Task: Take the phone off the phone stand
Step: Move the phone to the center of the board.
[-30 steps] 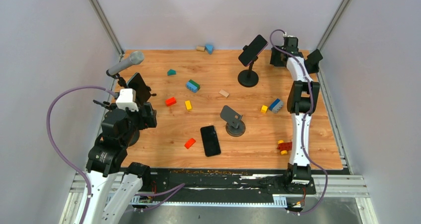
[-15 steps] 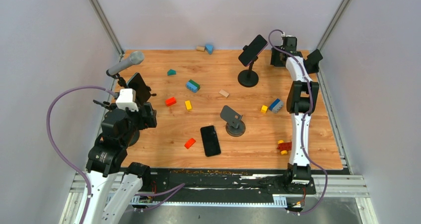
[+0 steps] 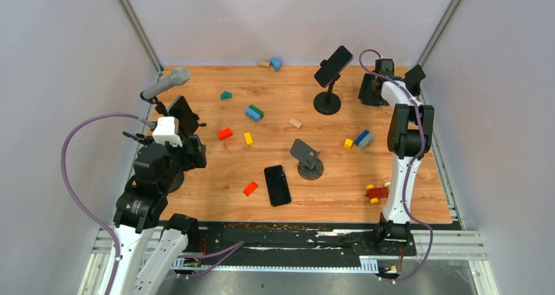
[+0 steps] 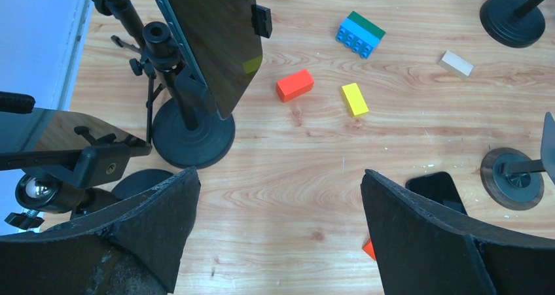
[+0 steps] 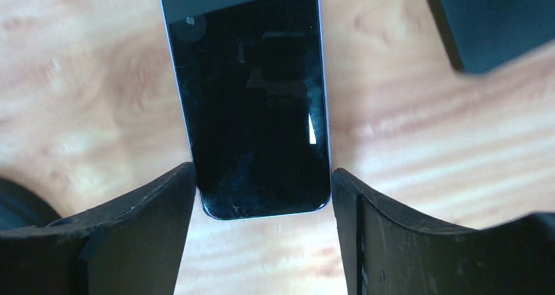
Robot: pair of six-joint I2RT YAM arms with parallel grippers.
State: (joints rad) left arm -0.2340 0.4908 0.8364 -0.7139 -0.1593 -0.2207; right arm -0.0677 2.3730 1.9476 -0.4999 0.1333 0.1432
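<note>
phone (image 3: pixel 334 66) off its stand, just over the table at the far right, right gripper (image 5: pixel 262 174) fingers flanking the phone's end, close against both edges, actual pinch unclear, left gripper (image 4: pixel 280 180) spread wide, empty

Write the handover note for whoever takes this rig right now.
Left gripper: open, holding nothing.
Right gripper: closed on the lower end of the phone, as far as the wrist view shows.
The phone is already off its phone stand.
A second phone lies flat beside an empty stand.
Done: the grasp.
Left: set the phone down and let go.
</note>
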